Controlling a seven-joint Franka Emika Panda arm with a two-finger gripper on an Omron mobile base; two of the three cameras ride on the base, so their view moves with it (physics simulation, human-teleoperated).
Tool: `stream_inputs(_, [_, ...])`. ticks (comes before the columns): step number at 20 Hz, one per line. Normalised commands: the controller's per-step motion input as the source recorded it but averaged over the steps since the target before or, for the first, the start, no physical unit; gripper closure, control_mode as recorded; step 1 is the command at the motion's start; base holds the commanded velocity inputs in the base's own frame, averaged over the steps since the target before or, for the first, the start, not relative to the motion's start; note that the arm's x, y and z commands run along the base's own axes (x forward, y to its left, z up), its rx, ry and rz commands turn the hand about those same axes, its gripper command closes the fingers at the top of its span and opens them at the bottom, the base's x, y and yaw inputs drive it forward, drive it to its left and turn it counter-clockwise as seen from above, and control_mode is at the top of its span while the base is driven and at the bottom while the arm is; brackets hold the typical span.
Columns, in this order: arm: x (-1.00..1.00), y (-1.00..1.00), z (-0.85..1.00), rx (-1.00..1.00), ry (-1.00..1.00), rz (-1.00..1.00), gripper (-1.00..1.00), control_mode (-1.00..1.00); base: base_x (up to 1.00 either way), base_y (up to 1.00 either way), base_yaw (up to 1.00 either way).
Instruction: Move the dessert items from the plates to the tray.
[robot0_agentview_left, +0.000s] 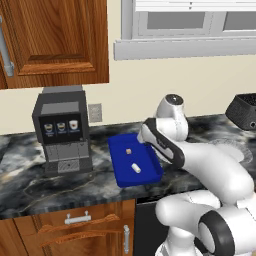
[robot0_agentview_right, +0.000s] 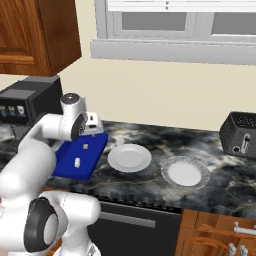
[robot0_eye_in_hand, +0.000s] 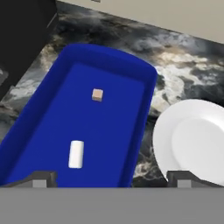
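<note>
The deep-blue tray (robot0_agentview_left: 150, 175) lies on the dark marble counter, right of the coffee machine. Both dessert items rest on its floor: a tan cube (robot0_eye_in_hand: 97, 95) toward the far end and a white stick (robot0_eye_in_hand: 76, 154) nearer me, also visible as the cube (robot0_agentview_left: 129, 150) and the stick (robot0_agentview_left: 135, 168). My gripper (robot0_eye_in_hand: 113, 179) hangs above the tray's near right part, open, with nothing between its fingertips (robot0_eye_in_hand: 41, 179). The plain white plate (robot0_agentview_right: 129, 157) sits bare just right of the tray (robot0_agentview_right: 62, 167). The pale grey rimmed plate (robot0_agentview_right: 184, 173) lies further right, also bare.
A black and grey coffee machine (robot0_agentview_left: 62, 131) stands close to the tray's left side. A dark toaster (robot0_agentview_right: 240, 134) sits at the far right of the counter. Wooden cabinets hang above left, and the counter's front edge runs just below the tray.
</note>
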Motion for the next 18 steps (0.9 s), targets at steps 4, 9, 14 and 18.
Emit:
stream_inputs(4, [-0.24, -0.25, 0.12, 0.03, -0.13, 0.0, -1.0, -1.0, 0.0, 0.0, 0.0])
stream_inputs(9, [-0.2, -0.19, 0.28, 0.01, -0.1, 0.0, -1.0, -1.0, 0.0, 0.0, 0.0])
stream_inputs(14, [-0.18, -0.16, 0.39, 0.0, -0.08, 0.0, -1.0, -1.0, 0.0, 0.0, 0.0])
stream_inputs(18, [-0.22, -0.1, 0.42, 0.0, -0.09, 0.0, -1.0, -1.0, 0.0, 0.0, 0.0])
